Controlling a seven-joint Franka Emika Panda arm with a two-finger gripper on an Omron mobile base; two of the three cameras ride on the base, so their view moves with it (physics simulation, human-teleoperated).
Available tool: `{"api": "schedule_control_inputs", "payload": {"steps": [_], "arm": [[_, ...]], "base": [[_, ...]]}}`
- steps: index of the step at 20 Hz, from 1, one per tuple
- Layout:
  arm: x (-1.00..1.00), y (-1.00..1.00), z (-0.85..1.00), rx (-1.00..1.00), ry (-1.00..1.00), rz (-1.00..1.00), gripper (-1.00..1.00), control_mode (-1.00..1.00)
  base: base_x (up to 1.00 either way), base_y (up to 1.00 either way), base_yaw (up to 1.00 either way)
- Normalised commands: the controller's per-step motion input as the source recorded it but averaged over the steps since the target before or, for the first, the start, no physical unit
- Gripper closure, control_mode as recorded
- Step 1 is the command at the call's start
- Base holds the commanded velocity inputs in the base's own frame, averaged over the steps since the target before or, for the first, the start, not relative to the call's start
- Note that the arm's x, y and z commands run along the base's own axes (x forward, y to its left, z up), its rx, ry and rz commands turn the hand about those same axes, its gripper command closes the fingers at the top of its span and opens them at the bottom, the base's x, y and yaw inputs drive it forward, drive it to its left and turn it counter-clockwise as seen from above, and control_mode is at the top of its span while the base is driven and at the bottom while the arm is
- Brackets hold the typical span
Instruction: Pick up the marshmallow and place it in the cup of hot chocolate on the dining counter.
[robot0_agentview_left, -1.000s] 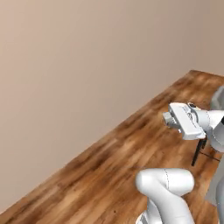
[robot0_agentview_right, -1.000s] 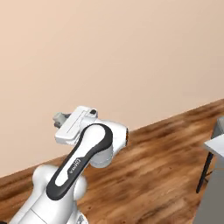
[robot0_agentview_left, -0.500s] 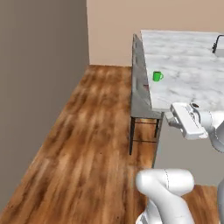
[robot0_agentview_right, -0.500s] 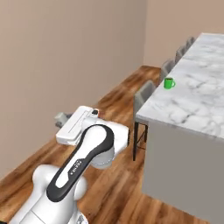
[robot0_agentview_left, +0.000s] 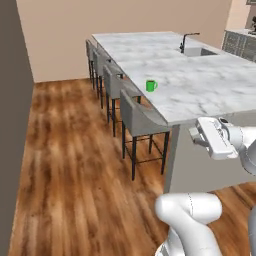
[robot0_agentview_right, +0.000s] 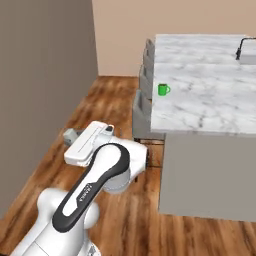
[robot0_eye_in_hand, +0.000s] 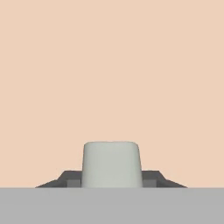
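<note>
The marshmallow, a stubby white block, sits between my gripper's dark fingertips in the hand view, with a plain beige wall behind it. The gripper is shut on it. In the left base view the gripper is held up off the near corner of the dining counter, below its top. The right base view has the gripper left of the counter, over the wooden floor. The green cup of hot chocolate stands near the counter's stool-side edge, well beyond the gripper.
Grey stools line the counter's left side. A sink with a dark faucet sits at the counter's far end. A dark grey wall rises on the left. Wooden floor lies open in between.
The whole picture has swung as the base turned: bare wall and floor gave way to the dining counter, cup and stools. The gripper has stayed shut on the marshmallow.
</note>
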Motion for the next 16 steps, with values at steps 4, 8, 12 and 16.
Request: {"api": "schedule_control_inputs", "payload": {"steps": [4, 8, 12, 16], "arm": [[0.00, 0.00, 0.00, 0.00, 0.00, 0.00, 1.00, 1.00], [0.00, 0.00, 0.00, 0.00, 0.00, 0.00, 1.00, 1.00], [0.00, 0.00, 0.00, 0.00, 0.00, 0.00, 1.00, 1.00], [0.00, 0.00, 0.00, 0.00, 0.00, 0.00, 1.00, 1.00]], "base": [[0.70, 1.00, -0.57], [0.97, 1.00, -0.48], [1.00, 1.00, -0.47], [1.00, 1.00, -0.49]]}}
